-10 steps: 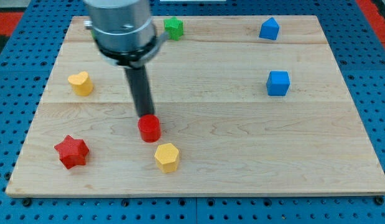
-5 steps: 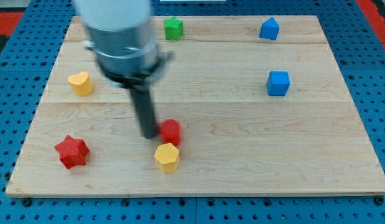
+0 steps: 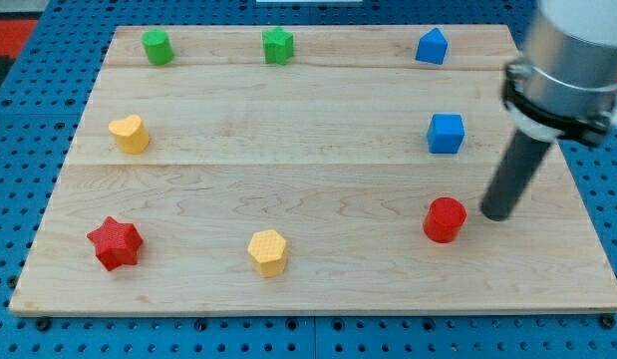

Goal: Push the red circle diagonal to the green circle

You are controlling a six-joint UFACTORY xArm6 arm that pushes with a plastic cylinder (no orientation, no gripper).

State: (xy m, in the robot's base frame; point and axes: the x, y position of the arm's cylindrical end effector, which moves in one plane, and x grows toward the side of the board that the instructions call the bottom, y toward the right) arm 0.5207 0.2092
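Note:
The red circle [image 3: 445, 219] sits on the wooden board at the lower right. My tip [image 3: 495, 215] stands just to the right of it, a small gap apart. The green circle [image 3: 156, 46] is at the board's top left corner, far from the red circle. The rod slants up to the arm's grey body at the view's top right.
A green star [image 3: 278, 45] is at the top middle. A blue triangle block [image 3: 432, 46] is at the top right, a blue cube [image 3: 446, 133] below it. A yellow heart [image 3: 130, 133] is at the left, a red star [image 3: 115, 242] at the lower left, a yellow hexagon [image 3: 268, 251] at the bottom middle.
The red circle has moved far right, from beside the yellow hexagon to the lower right. My tip went from its left side to its right side. The green circle now shows.

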